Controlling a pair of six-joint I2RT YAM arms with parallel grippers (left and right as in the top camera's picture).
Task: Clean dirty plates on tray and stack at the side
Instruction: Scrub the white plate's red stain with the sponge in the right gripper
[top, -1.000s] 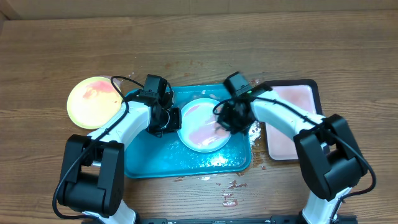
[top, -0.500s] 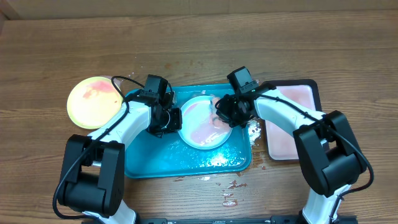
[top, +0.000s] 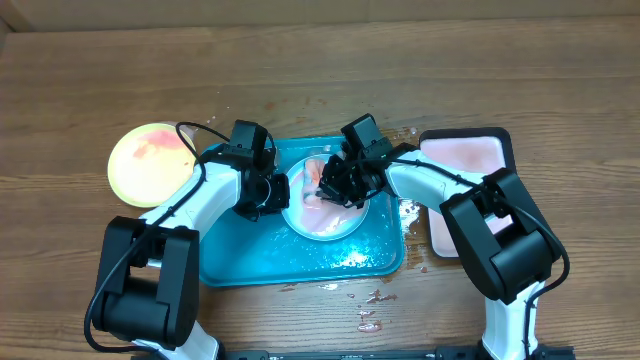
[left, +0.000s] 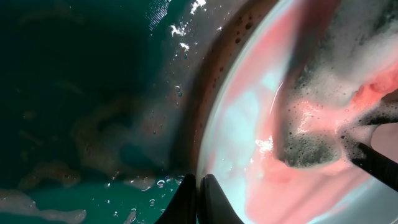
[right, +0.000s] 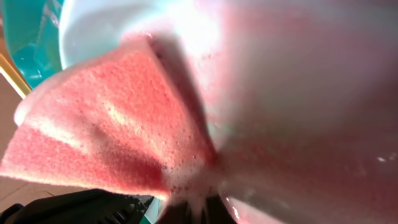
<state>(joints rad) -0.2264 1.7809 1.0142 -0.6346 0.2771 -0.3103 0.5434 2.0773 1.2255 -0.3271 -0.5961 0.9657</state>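
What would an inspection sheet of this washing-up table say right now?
Surface: wooden table, red drips in front of the teal tray.
Job's things: pale blue plate, smeared red, on the wet teal tray; yellow plate, stained red, on the table to the tray's left.
Clutter: pink tray at right.
Grippers: left gripper pinches the pale blue plate's rim; right gripper presses a foamy sponge on it.
Cables: black cable along each arm.
Surroundings: nothing seen.

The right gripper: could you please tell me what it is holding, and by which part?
It grips a sudsy pink sponge at one end, the rest pressed against the pale blue plate.
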